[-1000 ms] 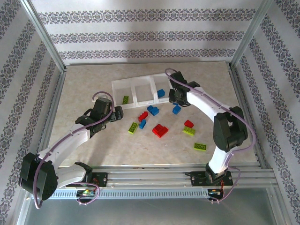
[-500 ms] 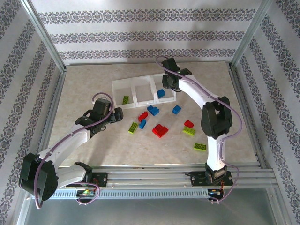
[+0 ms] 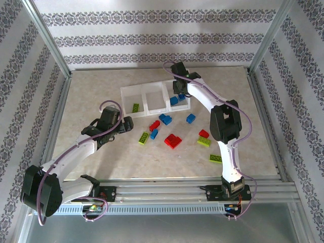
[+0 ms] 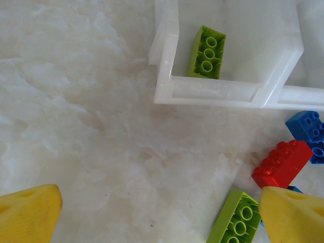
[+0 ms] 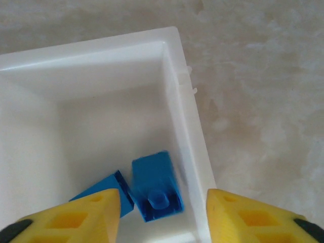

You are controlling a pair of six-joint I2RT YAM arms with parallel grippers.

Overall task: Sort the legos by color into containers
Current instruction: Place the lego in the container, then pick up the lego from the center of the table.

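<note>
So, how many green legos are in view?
4. One green lego lies in the left bin; three lie on the table: one on the left, two on the right. An arm may hide more.

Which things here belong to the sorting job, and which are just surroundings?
Job: three-bin tray, lime green brick in left bin, blue bricks in right bin, loose red bricks, loose blue bricks, loose green bricks, left hand, right hand.
Just there: tabletop, metal frame, patterned walls, purple cable.

Scattered legos beside joined containers
</note>
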